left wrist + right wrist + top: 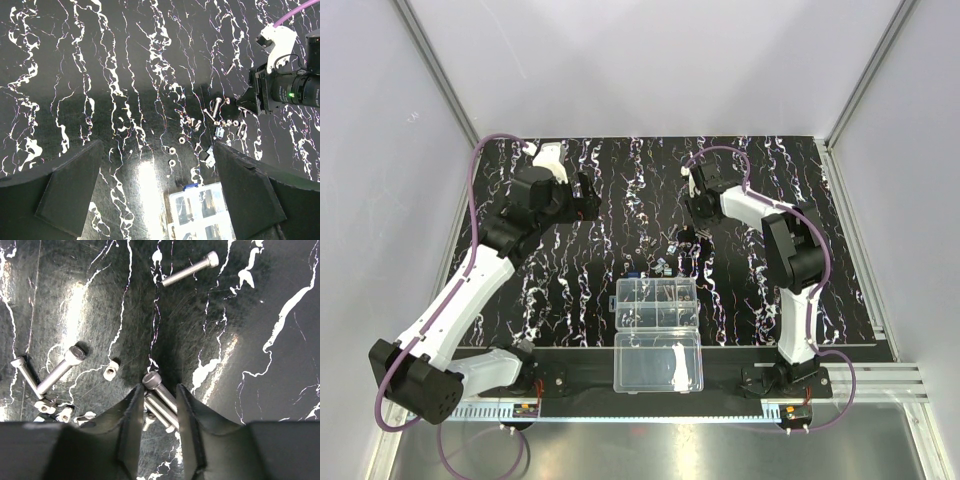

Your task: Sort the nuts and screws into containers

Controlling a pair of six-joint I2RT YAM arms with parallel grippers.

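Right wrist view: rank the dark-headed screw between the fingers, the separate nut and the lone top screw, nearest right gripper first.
1. Dark-headed screw, inside the right gripper.
2. Separate nut, image left.
3. Lone top screw, frame top.

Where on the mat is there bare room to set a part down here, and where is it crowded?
Bare mat lies between the left arm and the organizer box, and again between the box and the right arm. Crowded: just beyond the box, where screws and nuts are scattered at the right claw.
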